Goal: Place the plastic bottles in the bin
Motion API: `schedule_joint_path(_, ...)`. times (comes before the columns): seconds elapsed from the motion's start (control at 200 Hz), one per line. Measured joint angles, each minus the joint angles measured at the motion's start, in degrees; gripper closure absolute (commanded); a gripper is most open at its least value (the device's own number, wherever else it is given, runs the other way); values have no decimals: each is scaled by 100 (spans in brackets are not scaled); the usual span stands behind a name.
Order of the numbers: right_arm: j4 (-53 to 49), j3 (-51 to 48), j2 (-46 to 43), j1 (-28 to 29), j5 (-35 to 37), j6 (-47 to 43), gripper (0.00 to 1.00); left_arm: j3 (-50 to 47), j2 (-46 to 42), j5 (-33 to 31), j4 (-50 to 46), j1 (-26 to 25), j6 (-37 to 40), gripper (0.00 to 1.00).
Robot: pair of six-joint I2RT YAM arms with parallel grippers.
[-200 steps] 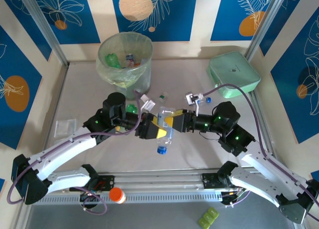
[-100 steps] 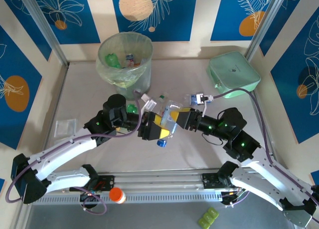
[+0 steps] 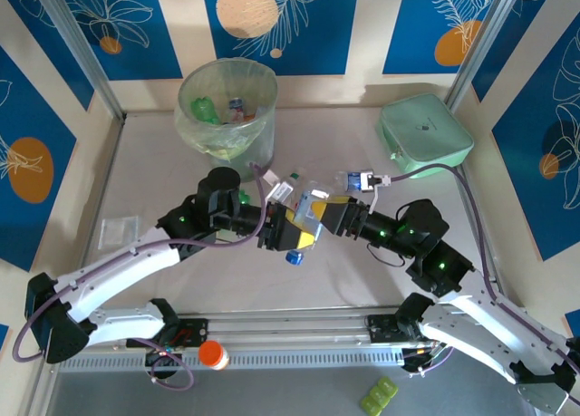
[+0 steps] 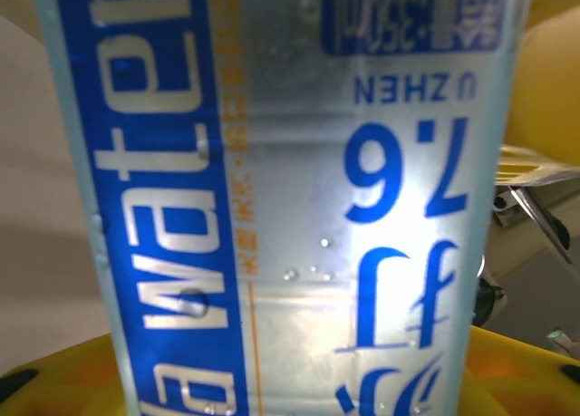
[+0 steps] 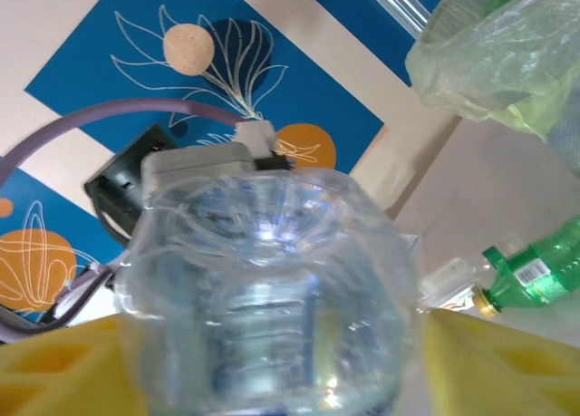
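Bridging left gripper (image 3: 290, 233) and right gripper (image 3: 320, 210), clear bottle (image 4: 299, 198)

Left wrist view: clear bottle (image 4: 299, 198) too close, soft focus; label cut off at top and bottom edges. Yellow fingers (image 4: 530, 371) visible as bottom corners only.
Right wrist view: bottle body cut by lower edge; green bottle (image 5: 535, 266) and bin (image 5: 494, 53) cut at right edge.
Top view: left hand (image 3: 295, 231) and right hand (image 3: 314, 209) overlap at the bottle; which one grips cannot be told. Bin contents blurred by the bag
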Motion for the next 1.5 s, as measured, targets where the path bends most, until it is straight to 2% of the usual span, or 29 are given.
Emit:
schedule_joint_path(0.17,-695,236,-280,-37,280,-280,8,485,79,-177,-595,144,278,51)
schedule_joint_path(0.29,-1276,575,-623,-179,511,-566,7,1397,363,-520,-1482,481,632,54)
schedule_joint_path(0.39,-1659,874,-837,-280,660,-824,8,2610,848,-1246,-2472,826,1038,55)
schedule_joint_path(0.565,-2243,1019,-949,-313,872,-1145,8,4870,2035,-3067,-4041,1185,1803,57)
schedule_joint_path(0.635,-2485,1014,-949,-315,935,-1215,8,5574,2524,-3445,-4470,1390,1934,59)
schedule_joint_path(0.8,-2846,1012,-949,-328,999,-1349,8,6929,3709,-4068,-5206,2223,1945,60)
schedule_joint_path(1.05,-2973,782,-1010,-358,1023,-1329,8,8419,5182,-4242,-5602,3064,1484,60)
schedule_joint_path(1.295,-3042,538,-1010,-361,1023,-1268,8,8518,5598,-4238,-5556,3320,1051,59)
schedule_joint_path(1.38,-3077,483,-1010,-361,1027,-1237,8,8531,5737,-4188,-5554,3314,909,52)
schedule_joint_path(1.5,-3080,444,-1010,-363,1056,-1215,8,8531,5949,-4059,-5556,3314,754,49)
